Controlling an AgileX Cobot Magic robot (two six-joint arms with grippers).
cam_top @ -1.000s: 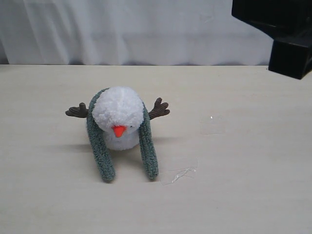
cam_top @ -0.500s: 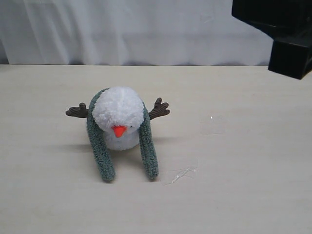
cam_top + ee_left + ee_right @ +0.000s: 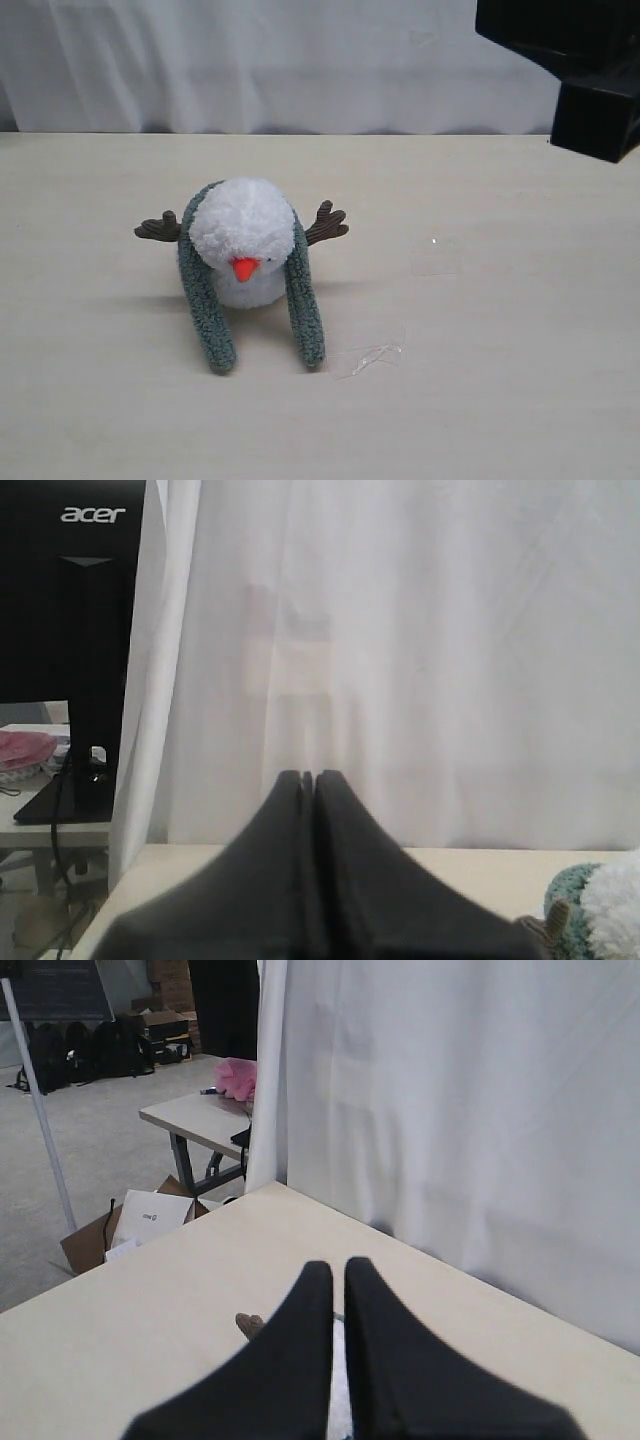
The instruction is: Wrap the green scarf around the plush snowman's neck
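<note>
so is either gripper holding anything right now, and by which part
Nothing is held. The left gripper and right gripper are empty; the green scarf hangs on the plush snowman.

The snowman (image 3: 243, 228) was fluffy white — orange nose (image 3: 244, 268), brown arms (image 3: 327, 224); the scarf (image 3: 305, 310) was ribbed grey-green, the table (image 3: 500, 400) pale beige.

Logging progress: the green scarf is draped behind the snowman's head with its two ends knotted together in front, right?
No knot. The green scarf is draped behind the plush snowman's head, but the exterior view shows its two ends hanging apart in front.
</note>
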